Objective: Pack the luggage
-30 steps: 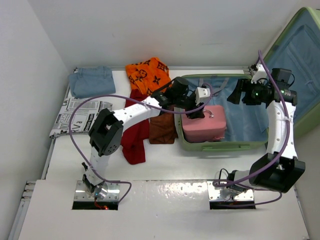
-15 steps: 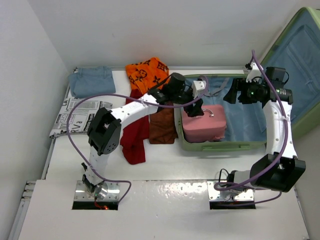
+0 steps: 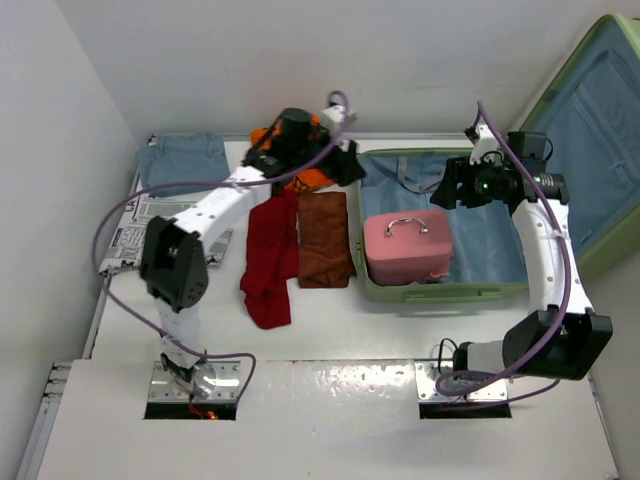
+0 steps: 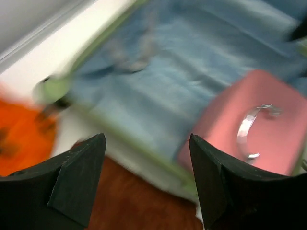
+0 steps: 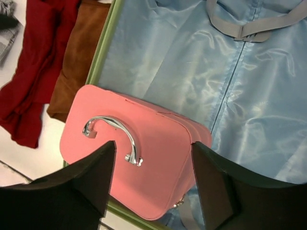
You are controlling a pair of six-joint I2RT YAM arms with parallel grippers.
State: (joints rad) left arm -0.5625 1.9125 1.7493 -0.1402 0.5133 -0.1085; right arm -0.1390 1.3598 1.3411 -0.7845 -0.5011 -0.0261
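The luggage (image 3: 440, 292) lies open at the right of the table, its lid propped up at its right side and its blue lining (image 5: 249, 96) bare at the back. A small pink case (image 3: 405, 250) with a metal handle stands in the luggage's front left corner. My right gripper (image 3: 450, 190) hovers open above that case (image 5: 163, 129), holding nothing. Behind the luggage's left rim, by an orange patterned cloth (image 3: 300, 150), my left gripper (image 3: 348, 168) is open and empty. The blurred left wrist view shows the lining (image 4: 192, 72), the pink case (image 4: 225, 129) and brown cloth (image 4: 139, 206).
A red garment (image 3: 268, 260) and a brown cloth (image 3: 324, 238) lie left of the luggage. Folded blue jeans (image 3: 182, 162) and a newspaper-print cloth (image 3: 130, 235) sit at the table's far left. Walls close in behind and on the left.
My left gripper has let go of the pink case, opened, and swung back and left to the orange cloth. My right gripper has shifted a little left over the luggage.
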